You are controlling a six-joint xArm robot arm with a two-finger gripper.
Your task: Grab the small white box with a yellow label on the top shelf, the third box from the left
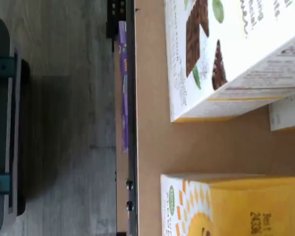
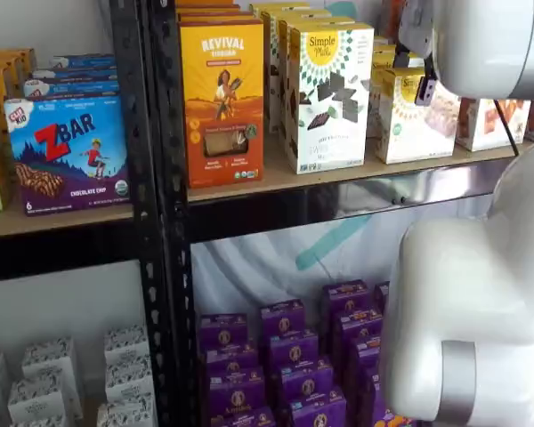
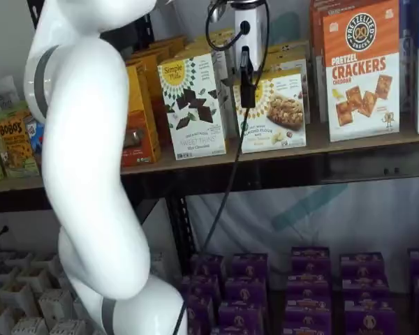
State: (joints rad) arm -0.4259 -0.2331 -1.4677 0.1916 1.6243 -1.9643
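Black metal racks fill both shelf views, with purple boxes (image 3: pixel 311 279) stacked low down and cartons lined up on the top shelf (image 3: pixel 349 143), a tan board behind a shiny dark rail. The small white box (image 3: pixel 278 112) stands on that board at the front of its row, just beside the taller white box (image 3: pixel 193 105) with chocolate pieces, and near the orange crackers box (image 3: pixel 362 70) on its other side. In a shelf view the pincer (image 3: pixel 246 84) hangs in front of the small white box, at its upper edge; only one dark finger shows, side-on, so I cannot tell how far apart the fingers are, and nothing seems held. The wrist view looks down on the yellow sunburst top of the small white box (image 1: pixel 236 206) and the taller white box (image 1: pixel 226 54), with bare board between them.

This looks like the approach step, before any grasp. The next move likely calls for centring the fingers on the small box, clear of its taller neighbour, then closing.
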